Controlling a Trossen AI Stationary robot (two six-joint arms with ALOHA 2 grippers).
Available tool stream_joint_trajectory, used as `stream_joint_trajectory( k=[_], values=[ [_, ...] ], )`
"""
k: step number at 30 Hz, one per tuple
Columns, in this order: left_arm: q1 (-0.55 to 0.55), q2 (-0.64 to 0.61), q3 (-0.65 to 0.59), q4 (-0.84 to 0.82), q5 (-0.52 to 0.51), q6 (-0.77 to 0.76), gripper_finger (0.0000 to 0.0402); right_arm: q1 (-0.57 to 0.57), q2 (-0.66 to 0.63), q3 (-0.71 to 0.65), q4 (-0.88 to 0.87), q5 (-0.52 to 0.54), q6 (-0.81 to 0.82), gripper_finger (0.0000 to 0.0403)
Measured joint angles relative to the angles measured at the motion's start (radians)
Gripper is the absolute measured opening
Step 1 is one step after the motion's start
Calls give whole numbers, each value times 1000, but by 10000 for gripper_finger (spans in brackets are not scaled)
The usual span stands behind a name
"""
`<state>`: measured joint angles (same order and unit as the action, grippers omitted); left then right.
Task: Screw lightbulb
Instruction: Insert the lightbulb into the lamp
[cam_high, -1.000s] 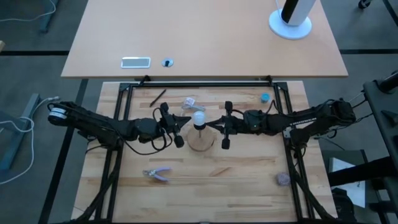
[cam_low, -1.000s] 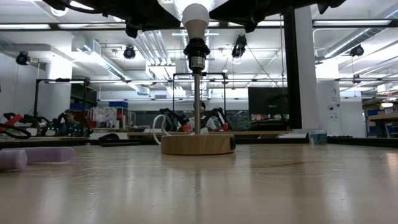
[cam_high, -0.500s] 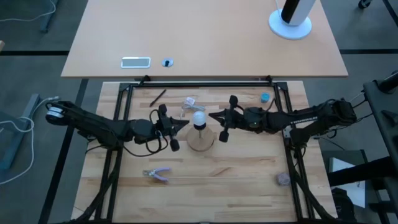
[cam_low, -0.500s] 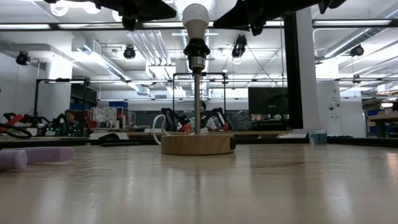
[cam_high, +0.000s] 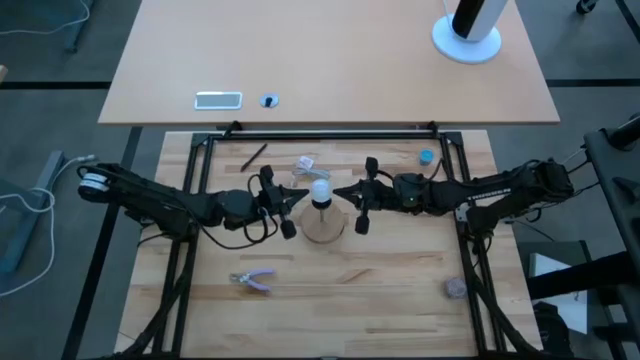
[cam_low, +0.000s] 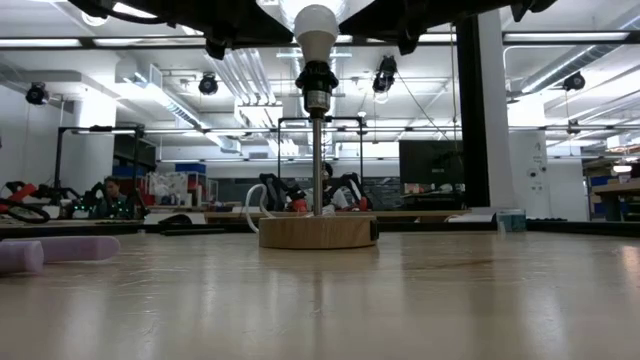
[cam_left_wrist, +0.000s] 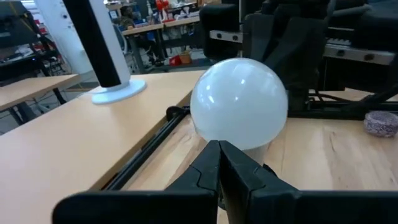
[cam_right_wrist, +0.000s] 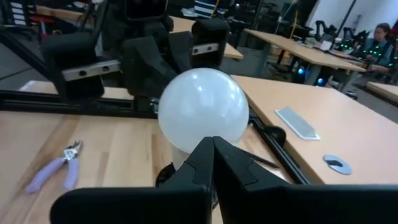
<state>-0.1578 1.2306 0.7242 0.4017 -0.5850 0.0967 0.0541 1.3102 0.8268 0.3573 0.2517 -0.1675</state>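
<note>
The white frosted lightbulb (cam_high: 320, 190) sits base down in the black socket (cam_low: 316, 80) of a thin metal post on a round wooden disc (cam_low: 318, 231). It also shows in the low view (cam_low: 314, 25). My left gripper (cam_high: 300, 197) is shut and level, on the bulb's left side. My right gripper (cam_high: 341, 193) is shut and level, on its right side. In each wrist view the shut fingertips (cam_left_wrist: 219, 149) (cam_right_wrist: 212, 146) point at the lower part of the globe (cam_left_wrist: 239, 102) (cam_right_wrist: 203, 109). My left gripper's shut fingertips come level from the table's left, under the globe by the bulb's neck (cam_left_wrist: 249, 148); I cannot tell whether they touch it. My right gripper's shut fingertips come level from the table's right at the neck (cam_right_wrist: 180, 155); I cannot tell whether they touch it.
Purple-handled pliers (cam_high: 253, 280) lie near the front left. A greyish-purple ball (cam_high: 455, 288) lies at the front right. A coiled pale cord with a white tag, a dark pen (cam_high: 253, 156) and a small blue thing (cam_high: 427, 156) lie toward the far edge.
Both grippers have drawn a little away from the bulb, rolling about their wrists, and have come back close to it. The bulb and its stand have kept still.
</note>
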Motion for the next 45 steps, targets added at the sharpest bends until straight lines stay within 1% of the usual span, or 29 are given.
stream_joint_trajectory(
  k=[3, 5, 8, 10, 15, 17, 19, 21, 22, 26, 31, 34, 39, 45],
  values=[
    [7, 0, 0, 7, -7, 0, 0, 1, 0, 0, 0, -38, 14, 0],
    [9, 0, 0, 7, -35, 0, 0, 1, 0, 0, -1, -68, 26, 0],
    [9, 0, 0, 4, -82, -4, 0, 5, 0, 0, -20, -67, 36, 0],
    [9, -3, 0, -9, -84, -4, 0, 7, -2, 0, -47, -36, 36, 0],
    [-12, -19, 0, -1, -82, -9, 0, 3, -6, 0, -99, 95, 37, 0],
    [-18, -21, 0, -3, -46, -12, 0, -3, -5, 0, -93, 111, 28, 0],
    [-18, -21, 1, 4, 40, -12, 0, -8, -4, 0, -77, 113, 14, 0],
    [-17, -21, 1, 16, 122, -12, 0, -9, -4, 0, -67, 106, 4, 0],
    [-18, -22, 1, 17, 130, -12, 0, -9, -4, 0, -55, 93, -3, 0],
    [-9, -21, 1, 25, 113, -10, 0, -9, -4, 0, -6, 32, -6, 0],
    [15, -21, 1, 25, 113, -18, 0, -9, 12, 0, -1, 22, -6, 0],
    [25, -21, 1, 24, 107, -21, 0, -9, 25, 0, 10, -6, -6, 0],
    [28, -22, 1, 18, 52, -29, 0, 4, 34, 0, 11, -28, -7, 0],
    [29, -20, 1, 4, 44, -37, 0, 12, 36, 0, -8, -32, -17, 0]
  ],
)
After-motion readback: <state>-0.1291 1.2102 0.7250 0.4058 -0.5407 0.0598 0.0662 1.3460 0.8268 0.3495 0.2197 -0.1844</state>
